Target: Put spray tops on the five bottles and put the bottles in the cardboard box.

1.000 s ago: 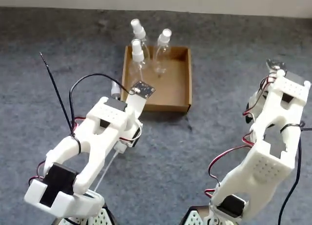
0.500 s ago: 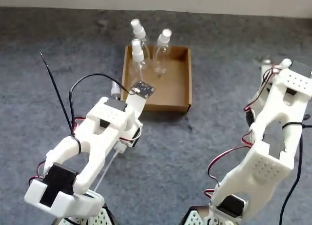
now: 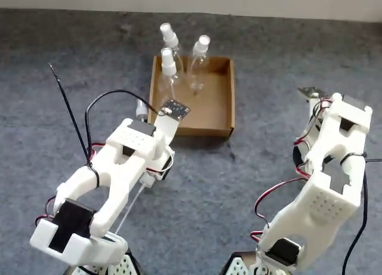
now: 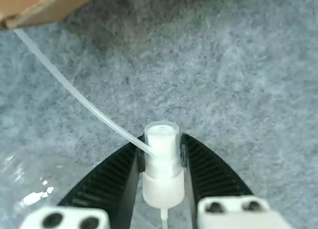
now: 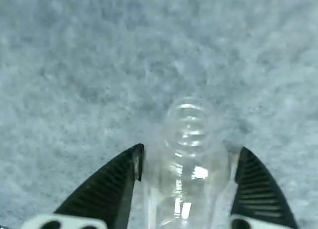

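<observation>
Your left gripper (image 4: 161, 142) has its fingers pinching a white spray top (image 4: 161, 182), whose long axis runs along the fingers, while its thin dip tube (image 4: 74, 92) points toward the bottom of that frame. At upper centre of the high view, three capped bottles (image 3: 169, 72) stand upright at the box's far end. On the right, your right gripper (image 5: 190, 159) pinches a clear bottle (image 5: 189, 139) above the grey desk (image 5: 74, 65), with its open threaded neck pointing away from the fingers.
</observation>
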Robot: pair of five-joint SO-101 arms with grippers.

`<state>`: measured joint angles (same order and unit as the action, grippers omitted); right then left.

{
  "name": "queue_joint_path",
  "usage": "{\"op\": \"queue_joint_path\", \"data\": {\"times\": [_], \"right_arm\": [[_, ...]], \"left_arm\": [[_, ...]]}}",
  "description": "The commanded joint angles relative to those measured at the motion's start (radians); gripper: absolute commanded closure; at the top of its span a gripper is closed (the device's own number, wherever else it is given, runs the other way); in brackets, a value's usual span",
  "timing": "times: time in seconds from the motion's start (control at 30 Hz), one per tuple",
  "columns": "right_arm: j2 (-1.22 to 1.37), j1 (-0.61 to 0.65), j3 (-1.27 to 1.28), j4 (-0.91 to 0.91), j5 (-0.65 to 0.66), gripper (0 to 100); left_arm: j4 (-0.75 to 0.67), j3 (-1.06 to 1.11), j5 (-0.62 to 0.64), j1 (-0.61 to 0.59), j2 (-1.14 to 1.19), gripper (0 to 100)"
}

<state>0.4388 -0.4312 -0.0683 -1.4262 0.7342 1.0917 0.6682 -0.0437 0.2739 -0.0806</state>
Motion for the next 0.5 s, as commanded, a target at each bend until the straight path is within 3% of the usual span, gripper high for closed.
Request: {"op": "queue_joint_path", "data": {"times": [0.0, 0.13, 0.3, 0.47], "right_arm": [[-0.027, 0.005, -0.008, 0.021, -0.060, 86.1], [-0.077, 0.035, -0.114, -0.021, -0.101, 99.8], [-0.248, 0.105, -0.219, -0.154, -0.172, 99.5], [-0.495, 0.254, -0.165, -0.196, -0.187, 99.5]], "left_arm": [[0.006, -0.033, -0.006, 0.010, -0.004, 95], [0.012, -0.041, -0.005, 0.010, -0.013, 95], [0.012, -0.042, -0.006, 0.010, -0.025, 97], [0.017, -0.028, -0.002, 0.002, -0.220, 98]]}}
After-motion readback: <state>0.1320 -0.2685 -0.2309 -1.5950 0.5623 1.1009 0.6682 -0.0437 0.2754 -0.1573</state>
